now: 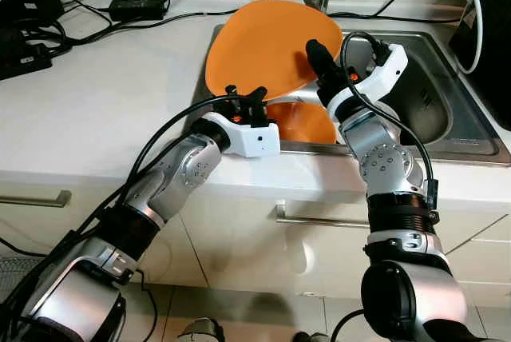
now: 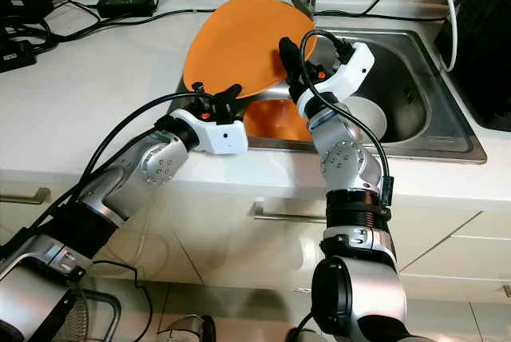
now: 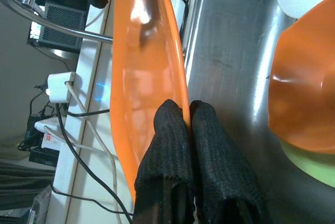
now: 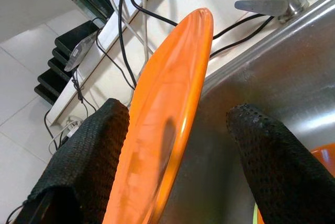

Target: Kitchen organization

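Left gripper [image 3: 187, 116] pinches the orange plate [image 1: 263, 42] rim at upper centre, tilted over the sink [image 1: 447, 70]. Right gripper [image 4: 178, 156] straddles the rim, fingers wide, gripping nothing. Thin edge hold; the plate could slip onto the bowl [image 2: 275, 122] below.

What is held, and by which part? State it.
The left gripper pinches the orange plate at its rim. The right gripper straddles the plate's edge with fingers open, not gripping.

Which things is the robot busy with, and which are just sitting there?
Busy with:
- orange plate, pinched at its rim by the left gripper
- right gripper, open around the plate's edge
- sink

Just sitting there:
- orange bowl in the sink
- white bowl
- cables on the counter
- faucet
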### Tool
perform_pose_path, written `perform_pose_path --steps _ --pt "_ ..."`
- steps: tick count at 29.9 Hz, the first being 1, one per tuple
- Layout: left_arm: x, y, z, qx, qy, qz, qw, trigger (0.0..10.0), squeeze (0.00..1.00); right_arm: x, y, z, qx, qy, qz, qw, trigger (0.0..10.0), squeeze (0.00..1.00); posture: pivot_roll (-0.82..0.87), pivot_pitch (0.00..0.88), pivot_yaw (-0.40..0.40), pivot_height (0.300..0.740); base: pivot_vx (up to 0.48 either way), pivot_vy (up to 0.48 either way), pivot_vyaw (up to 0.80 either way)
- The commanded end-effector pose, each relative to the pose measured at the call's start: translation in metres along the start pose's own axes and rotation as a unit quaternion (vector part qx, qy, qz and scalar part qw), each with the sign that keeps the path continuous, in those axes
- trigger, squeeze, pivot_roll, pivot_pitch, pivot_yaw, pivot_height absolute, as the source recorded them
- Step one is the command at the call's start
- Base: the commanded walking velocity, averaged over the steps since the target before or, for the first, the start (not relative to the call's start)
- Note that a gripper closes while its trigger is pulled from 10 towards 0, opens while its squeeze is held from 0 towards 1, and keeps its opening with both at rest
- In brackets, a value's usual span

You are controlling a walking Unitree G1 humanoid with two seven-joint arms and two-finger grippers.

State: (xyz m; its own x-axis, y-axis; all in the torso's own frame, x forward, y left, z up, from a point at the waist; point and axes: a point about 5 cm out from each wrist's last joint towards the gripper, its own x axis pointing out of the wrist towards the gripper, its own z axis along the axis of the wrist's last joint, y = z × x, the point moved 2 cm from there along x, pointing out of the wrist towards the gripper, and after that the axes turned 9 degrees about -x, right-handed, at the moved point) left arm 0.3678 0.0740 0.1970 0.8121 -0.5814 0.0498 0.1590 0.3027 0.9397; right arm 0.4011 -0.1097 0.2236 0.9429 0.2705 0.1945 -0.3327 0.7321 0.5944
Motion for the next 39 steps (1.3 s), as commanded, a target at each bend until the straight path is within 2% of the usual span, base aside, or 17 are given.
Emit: perform_pose_path --steps 1,2,3,5,26,31,39 --pt "0.0003 0.0106 0.0072 0.0 -0.02 0.016 1.0 10.0 0.0 0.002 0.0058 0.0007 -0.001 0.004 0.012 1.0 10.0 0.0 0.09 0.077 0.004 0.74 0.0 0.0 0.0" --pt "0.0001 0.0105 0.0071 0.001 -0.02 0.015 1.0 10.0 0.0 0.002 0.0058 0.0008 -0.001 0.003 0.012 1.0 10.0 0.0 0.09 0.077 0.004 0.74 0.0 0.0 0.0" --pt "0.0 0.0102 0.0068 0.001 -0.02 0.014 1.0 10.0 0.0 0.002 0.0058 0.0009 0.0 0.003 0.012 1.0 8.2 0.0 0.09 0.077 0.004 0.74 0.0 0.0 0.0" --pt "-0.0003 0.0094 0.0061 0.001 -0.018 0.012 1.0 10.0 0.0 0.0021 0.0054 0.0013 0.0 0.001 0.01 1.0 0.0 0.0 0.08 0.079 0.004 0.74 0.0 0.0 0.0" --pt "-0.0007 0.0074 0.005 0.006 -0.017 0.005 1.0 10.0 0.0 0.0016 0.0053 0.0037 0.0 -0.004 0.011 1.0 0.0 0.0 0.08 0.081 0.005 0.74 0.0 0.0 0.0" --pt "-0.0004 0.0069 0.0051 0.024 -0.018 0.004 1.0 10.0 0.0 0.0015 0.005 0.0041 0.0 -0.005 0.011 1.0 0.0 0.0 0.08 0.081 0.005 0.74 0.0 0.0 0.0" --pt "-0.0008 0.0068 0.0042 0.029 -0.017 0.006 0.999 10.0 0.0 0.0014 0.0051 0.0039 0.001 -0.003 0.012 1.0 0.0 0.0 0.08 0.085 0.002 0.74 0.0 0.0 0.0"
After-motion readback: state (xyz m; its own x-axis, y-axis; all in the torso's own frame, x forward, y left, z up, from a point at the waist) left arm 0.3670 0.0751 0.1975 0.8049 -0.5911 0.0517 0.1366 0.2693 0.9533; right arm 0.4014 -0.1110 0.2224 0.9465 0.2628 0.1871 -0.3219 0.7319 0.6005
